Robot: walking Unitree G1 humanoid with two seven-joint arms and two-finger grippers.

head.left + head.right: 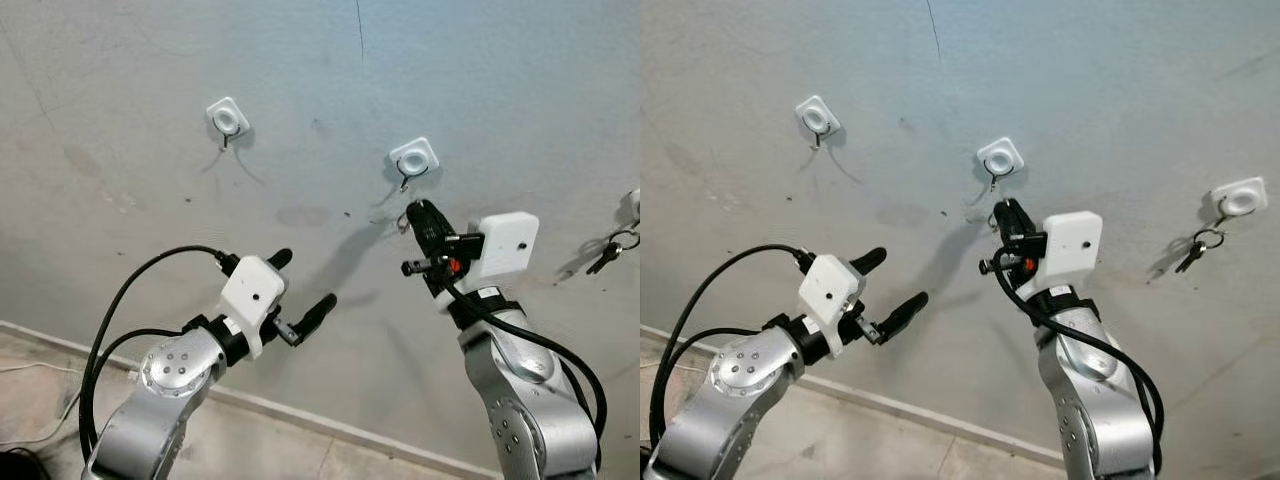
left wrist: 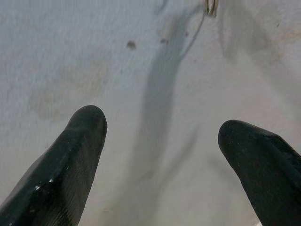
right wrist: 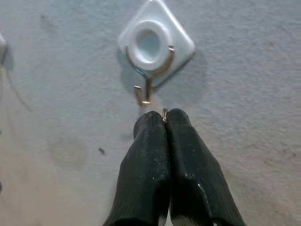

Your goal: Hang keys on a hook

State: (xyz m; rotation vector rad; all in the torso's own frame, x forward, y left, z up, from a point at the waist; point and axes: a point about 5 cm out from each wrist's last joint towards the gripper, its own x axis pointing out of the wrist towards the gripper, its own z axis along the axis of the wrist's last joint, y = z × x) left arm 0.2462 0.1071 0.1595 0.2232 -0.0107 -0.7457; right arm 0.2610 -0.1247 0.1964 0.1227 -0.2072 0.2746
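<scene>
My right gripper [image 3: 164, 117] is raised to the grey wall, shut on a key ring [image 3: 164, 113] whose thin metal edge pokes out between the fingertips. It sits just below the middle white hook [image 3: 149, 63], close to the hook's metal tip. In the eye views the right gripper [image 1: 418, 215] is right under that hook [image 1: 413, 160]. My left gripper [image 1: 305, 287] hovers open lower down to the left, holding nothing, its fingers [image 2: 75, 150] pointed at bare wall.
Another white hook [image 1: 227, 120] is on the wall to the left. A third hook [image 1: 1238, 198] at the right has a bunch of keys [image 1: 1196, 249] hanging on it. A baseboard [image 1: 300, 415] runs where wall meets floor.
</scene>
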